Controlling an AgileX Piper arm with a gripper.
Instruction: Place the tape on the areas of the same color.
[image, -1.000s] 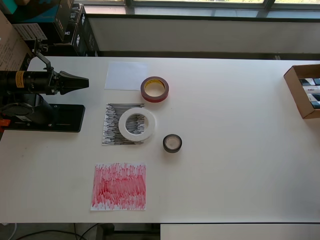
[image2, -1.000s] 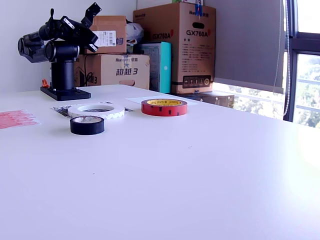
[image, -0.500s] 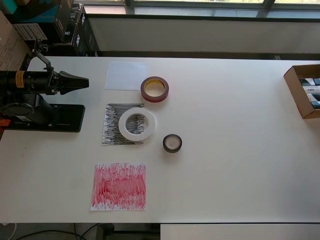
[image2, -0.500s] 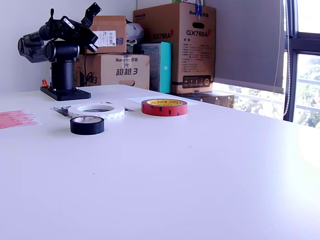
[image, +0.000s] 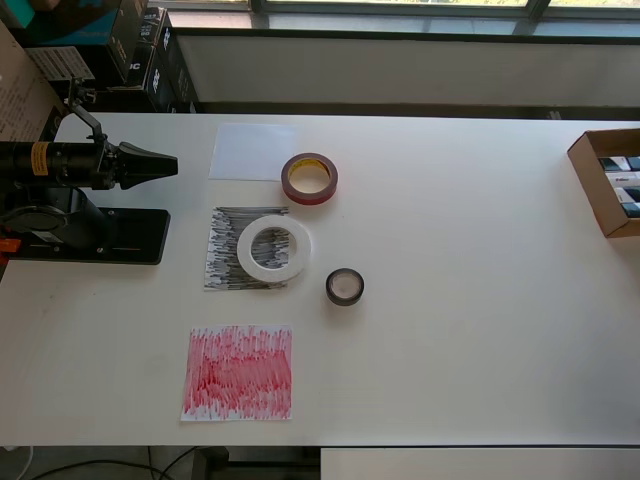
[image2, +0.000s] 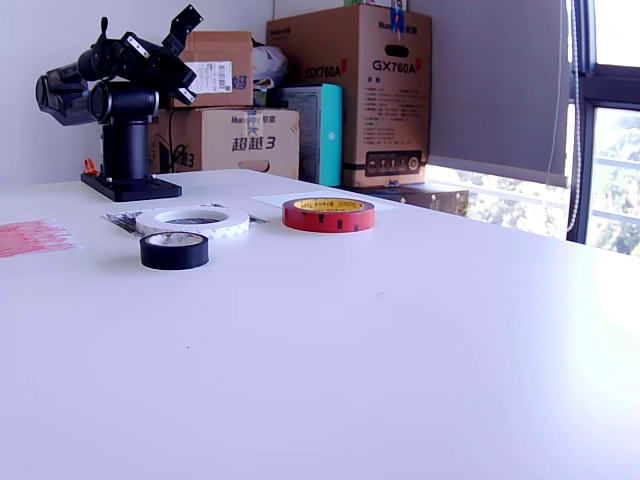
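While the arm (image: 60, 165) sits folded over its black base (image: 95, 236) at the overhead view's left edge, the gripper (image: 160, 165) points right above bare table, well apart from all tape; fingers look pressed together into one dark tip w/ nothing between them, though the exterior view gives no clear read of them. White table (image: 480, 300) carries three paper areas in a column near the arm: plain white sheet (image: 250, 151) at top, black-streaked sheet (image: 228, 250) in middle, red-streaked sheet (image: 238, 373) at bottom. Dark-red roll (image: 309, 179), yellowish core, lies flat just beside the white sheet's lower right corner; cannot tell whether it overlaps the edge. White roll (image: 274, 248) lies flat on the right half of the black-streaked sheet, overhanging its right edge. Small black roll (image: 345, 287) lies flat on bare table, right of and slightly below the white roll, apart from every sheet. Red-streaked sheet has no roll on it. Open cardboard box (image: 608, 180) at overhead view's right edge. Ext. view: black roll (image2: 174, 250) nearest, white roll (image2: 193, 221) and red roll (image2: 328, 214) behind it; cartons (image2: 350, 95) stacked beyond the table.
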